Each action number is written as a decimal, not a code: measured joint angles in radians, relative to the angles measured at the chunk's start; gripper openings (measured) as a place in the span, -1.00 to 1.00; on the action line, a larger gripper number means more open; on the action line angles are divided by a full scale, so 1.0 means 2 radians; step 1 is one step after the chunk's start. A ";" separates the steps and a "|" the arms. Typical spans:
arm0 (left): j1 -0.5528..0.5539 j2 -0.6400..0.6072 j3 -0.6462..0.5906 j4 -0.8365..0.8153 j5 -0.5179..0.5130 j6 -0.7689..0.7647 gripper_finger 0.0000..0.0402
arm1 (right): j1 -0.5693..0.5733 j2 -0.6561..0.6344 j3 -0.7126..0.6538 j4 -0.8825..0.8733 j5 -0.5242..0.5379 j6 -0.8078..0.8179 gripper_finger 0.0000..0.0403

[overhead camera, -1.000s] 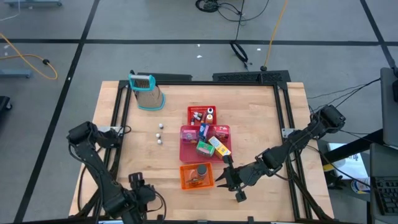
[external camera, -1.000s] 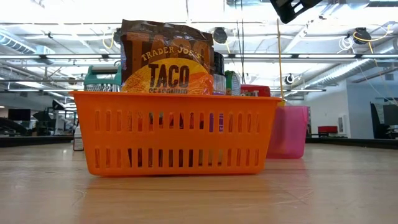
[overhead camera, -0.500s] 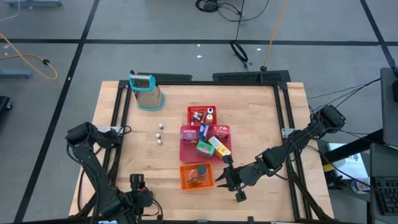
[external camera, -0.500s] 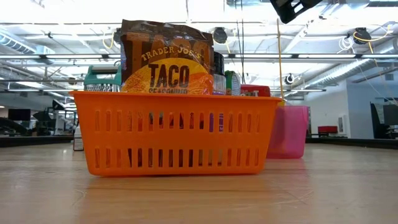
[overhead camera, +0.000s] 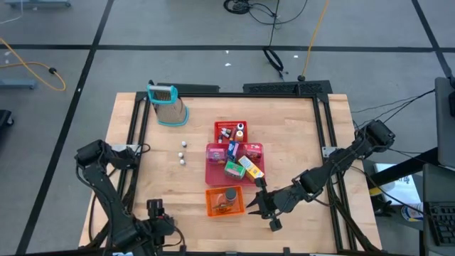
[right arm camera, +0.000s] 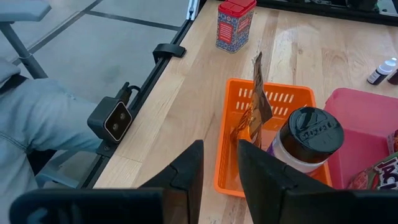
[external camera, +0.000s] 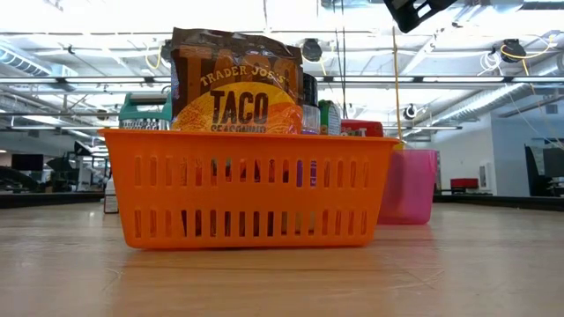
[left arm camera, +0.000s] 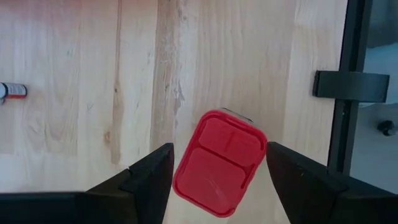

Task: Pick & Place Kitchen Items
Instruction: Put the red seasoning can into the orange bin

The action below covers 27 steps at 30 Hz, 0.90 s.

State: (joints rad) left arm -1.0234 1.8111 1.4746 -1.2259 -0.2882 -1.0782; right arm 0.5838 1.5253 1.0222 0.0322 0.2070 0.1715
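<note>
At the near left corner of the pale wooden surface (overhead camera: 284, 135) the left end effector (overhead camera: 154, 211) hangs above a small tin with a red rectangular lid (left arm camera: 220, 163); in the left wrist view its two dark fingers (left arm camera: 149, 177) are spread, one on each side of the lid, and whether they touch it cannot be told; the right wrist view shows the same tin (right arm camera: 234, 25) standing upright on the boards near that edge. Far on the left stands the tall metal grater with a teal handle (overhead camera: 168, 104), and nearer than it three little pale round pieces (overhead camera: 183, 152) lie on the bare wood, well apart from everything else. In the middle, farthest off, sits a small red tray (overhead camera: 220, 126) with tiny bottles in it; just nearer is a larger pink-red tray (overhead camera: 211, 171) crowded with green, yellow, purple and red food boxes (overhead camera: 242, 163); nearest is the orange slotted plastic basket (external camera: 251, 189), holding a brown taco seasoning packet (external camera: 236, 84) standing upright and a jar with a black round lid (right arm camera: 308, 138). Just right of the basket the right end effector (overhead camera: 261, 208) hovers over the surface; its fingers (right arm camera: 183, 171) are parted with nothing between them. Beyond the near edge of the surface a blue-jeaned leg (right arm camera: 43, 121) of a person shows.
</note>
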 joint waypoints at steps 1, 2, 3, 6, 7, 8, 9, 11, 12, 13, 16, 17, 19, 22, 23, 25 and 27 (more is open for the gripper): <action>-0.001 0.000 0.000 0.000 0.000 -0.001 0.26 | 0.000 0.000 0.000 0.000 0.000 0.000 -0.56; -0.002 0.001 0.000 0.000 0.000 -0.002 0.26 | 0.000 0.000 0.000 0.000 0.000 0.000 -0.56; -0.003 0.001 0.000 0.000 0.000 -0.002 0.26 | 0.000 0.000 0.000 0.000 0.000 0.000 -0.56; -0.008 0.002 -0.008 0.010 0.000 -0.002 0.26 | 0.000 0.000 0.000 0.000 0.000 0.000 -0.56; -0.009 0.002 -0.015 0.018 0.000 -0.002 0.26 | 0.000 0.000 0.000 0.000 0.000 0.000 -0.56; -0.010 0.002 -0.024 0.025 0.000 -0.002 0.26 | 0.000 0.000 0.000 0.000 0.000 0.000 -0.56; -0.010 0.002 -0.033 0.031 0.001 0.001 0.26 | 0.000 0.000 0.000 -0.001 0.000 0.000 -0.56; -0.012 0.002 -0.050 0.036 0.000 0.004 0.26 | 0.000 0.000 0.000 -0.001 0.000 0.000 -0.56; -0.012 0.002 -0.058 0.037 -0.002 0.002 0.26 | 0.000 0.000 0.000 -0.001 0.000 0.000 -0.56; -0.012 0.002 -0.066 0.038 -0.005 0.002 0.26 | 0.000 0.000 0.000 -0.001 0.000 0.000 -0.56; -0.011 0.001 -0.090 0.036 -0.010 0.000 0.26 | 0.000 0.000 0.000 -0.001 0.000 0.000 -0.56; -0.011 0.001 -0.095 0.037 -0.011 0.000 0.26 | 0.000 0.000 0.000 -0.001 0.000 0.000 -0.56; -0.011 -0.001 -0.103 0.040 -0.014 -0.004 0.26 | 0.000 0.000 0.000 -0.001 0.000 0.000 -0.56; -0.010 -0.001 -0.113 0.050 -0.015 -0.024 0.26 | 0.000 0.000 0.000 0.000 0.000 0.000 -0.56; -0.010 -0.001 -0.113 0.052 -0.015 -0.030 0.26 | 0.000 0.000 0.000 0.000 0.000 0.000 -0.56; -0.010 -0.002 -0.112 0.057 -0.016 -0.040 0.26 | 0.000 0.000 0.000 0.000 0.000 0.000 -0.56; -0.010 -0.002 -0.110 0.058 -0.016 -0.043 0.26 | 0.000 0.000 0.000 0.000 0.000 0.000 -0.56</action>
State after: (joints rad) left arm -1.0431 1.8072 1.2550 -1.1094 -0.3199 -1.1642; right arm 0.5842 1.5257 1.0229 0.0319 0.2073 0.1713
